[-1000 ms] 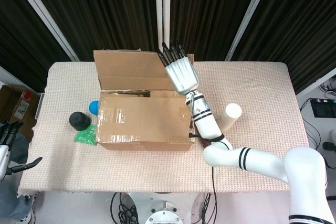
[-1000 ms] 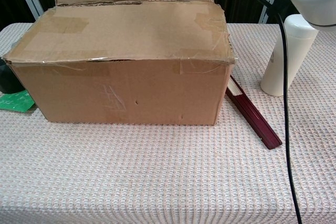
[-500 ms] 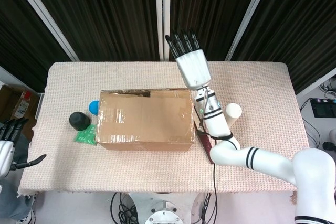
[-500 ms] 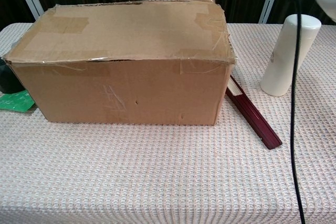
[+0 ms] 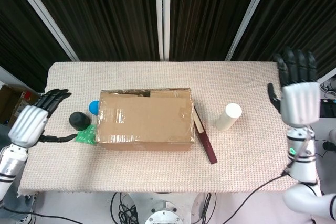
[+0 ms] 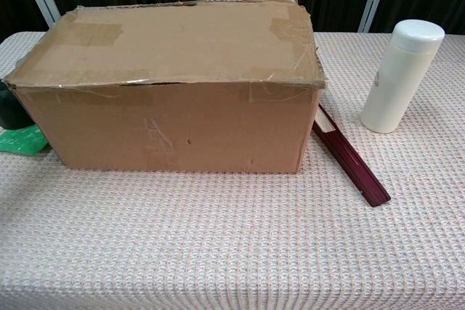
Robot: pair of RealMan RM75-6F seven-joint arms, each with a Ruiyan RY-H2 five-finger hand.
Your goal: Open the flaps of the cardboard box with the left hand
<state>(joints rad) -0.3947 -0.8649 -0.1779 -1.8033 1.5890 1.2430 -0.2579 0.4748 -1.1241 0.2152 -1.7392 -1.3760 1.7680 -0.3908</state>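
Note:
The cardboard box (image 5: 144, 119) sits mid-table with its top flaps, all but the rear one, folded flat and closed; in the chest view the box (image 6: 174, 99) fills the centre, tape strips on its lid. My left hand (image 5: 32, 123) hovers at the table's left edge, fingers spread, holding nothing, well apart from the box. My right hand (image 5: 298, 94) is raised off the table's right edge, palm out with fingers apart, empty. Neither hand shows in the chest view.
A white cylinder bottle (image 5: 228, 117) stands right of the box. A dark red flat stick (image 5: 205, 140) lies against the box's right side. Left of the box are a black round object (image 5: 80, 121), a blue ball (image 5: 94, 107) and a green packet (image 5: 85, 136).
The rear flap, upright a second ago, now hangs down behind the box. My right hand has swung from behind the box out to the far right. My left hand has risen toward the table's left edge.

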